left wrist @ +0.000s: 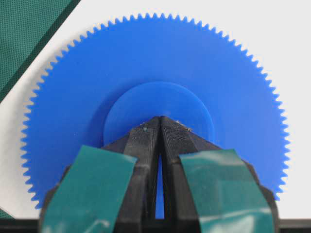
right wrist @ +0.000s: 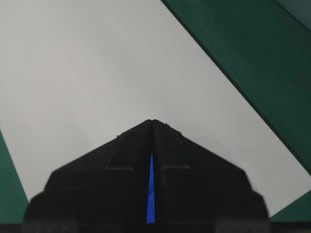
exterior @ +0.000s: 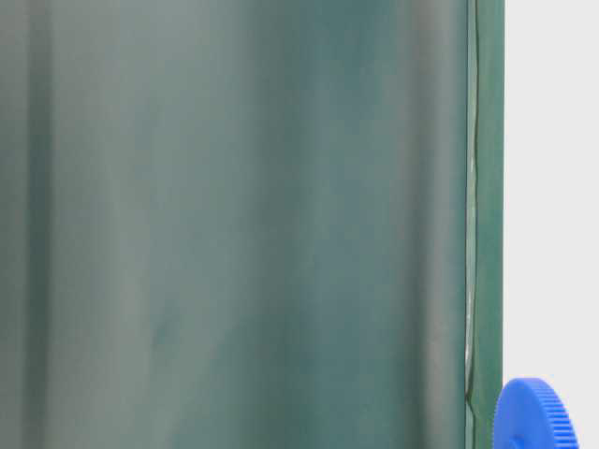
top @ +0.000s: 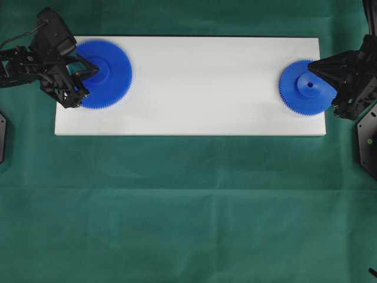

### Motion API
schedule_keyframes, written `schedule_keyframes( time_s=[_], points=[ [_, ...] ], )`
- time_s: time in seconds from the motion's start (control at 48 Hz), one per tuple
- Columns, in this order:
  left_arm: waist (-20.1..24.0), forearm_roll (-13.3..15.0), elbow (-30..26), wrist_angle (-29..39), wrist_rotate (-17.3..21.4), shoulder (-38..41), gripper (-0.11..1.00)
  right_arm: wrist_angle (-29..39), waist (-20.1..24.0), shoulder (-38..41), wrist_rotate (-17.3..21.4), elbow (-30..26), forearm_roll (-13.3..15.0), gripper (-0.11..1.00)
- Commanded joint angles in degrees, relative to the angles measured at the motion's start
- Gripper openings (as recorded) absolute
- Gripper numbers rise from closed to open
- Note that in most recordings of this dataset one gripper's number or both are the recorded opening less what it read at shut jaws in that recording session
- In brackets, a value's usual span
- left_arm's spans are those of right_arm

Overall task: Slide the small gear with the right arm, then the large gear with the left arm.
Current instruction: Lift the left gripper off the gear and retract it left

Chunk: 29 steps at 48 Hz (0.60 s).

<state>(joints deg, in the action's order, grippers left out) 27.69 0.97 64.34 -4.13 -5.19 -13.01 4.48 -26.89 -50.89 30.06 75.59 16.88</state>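
On the white board [top: 194,88] over the green bench, both arms' jaws are pressed together, and the right gripper [top: 312,66], tip above the small gear [top: 303,88], could skate off its hub when pushing.

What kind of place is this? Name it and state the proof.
Probably a robot lab test bench: a green cloth under a white board, two blue gears, large and small, with black arms at each.

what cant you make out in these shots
- Large gear centre hole: left wrist view, hidden by the shut left gripper.
- Small gear: right wrist view, just a blue sliver behind the shut right gripper.
- Gear in the table-level view: cut off by the picture's edge; which one, unclear.
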Motion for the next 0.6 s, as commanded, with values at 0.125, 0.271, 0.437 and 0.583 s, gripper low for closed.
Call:
schedule_keyframes(
  time_s=[0.125,0.271,0.437,0.583],
  points=[
    [0.00,0.00,-1.67,0.00,0.18,-1.41,-0.01,-0.53,0.09,0.18,0.09,-0.62,-0.18,0.50],
    [0.00,0.09,-2.99,0.79,0.53,-3.16,-0.01,-0.53,0.09,0.18,0.09,-0.62,-0.09,0.50],
    [0.00,0.00,-4.39,3.16,0.62,-6.50,-0.01,-0.53,0.09,-0.09,0.09,-0.62,-0.09,0.50],
    [-0.09,-0.09,-5.45,5.01,0.70,-10.46,-0.01,-0.53,0.18,-0.53,0.09,-0.62,-0.18,0.50]
  ],
)
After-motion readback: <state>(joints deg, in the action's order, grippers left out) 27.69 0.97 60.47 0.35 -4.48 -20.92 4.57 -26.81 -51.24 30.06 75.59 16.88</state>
